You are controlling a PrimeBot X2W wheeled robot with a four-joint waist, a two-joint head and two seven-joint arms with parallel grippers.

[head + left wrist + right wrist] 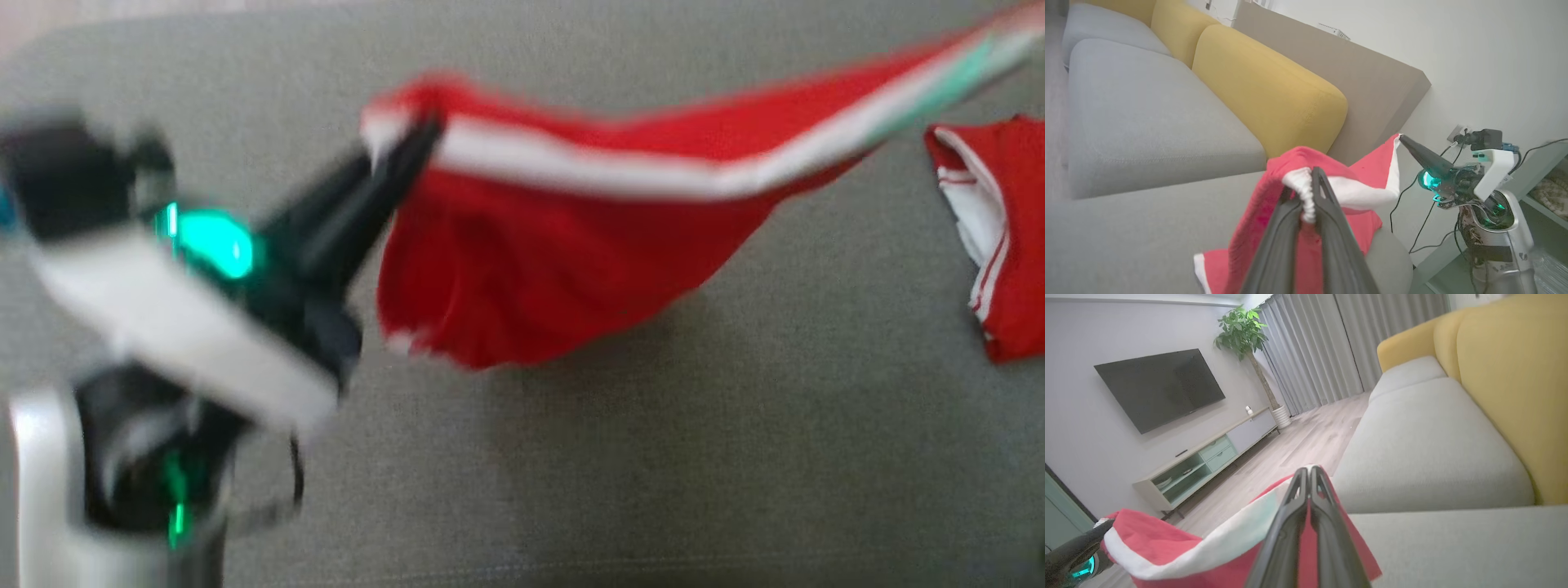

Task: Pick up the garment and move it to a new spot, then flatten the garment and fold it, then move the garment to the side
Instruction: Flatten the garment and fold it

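Grey sofa seat (653, 457) is lying beneath both claws. Red garment (555, 261) with a white band is hanging stretched between them, sagging in the middle. A second red piece (1012, 245) is lying on the seat, well away from the left claw and under the garment's raised far end. Left gripper (412, 151) is pinching the band's near end, fingers pressed on cloth. Right gripper (1309, 473) is clamping the opposite end, with fabric showing between its fingers.

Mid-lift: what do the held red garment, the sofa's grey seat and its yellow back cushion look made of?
The garment: soft red knit, probably cotton jersey, matte, with white ribbed trim; it drapes and bunches. The grey seat: woven upholstery, matte, faint weave. The yellow back cushion: similar textured fabric over padding, judging by rounded corners.
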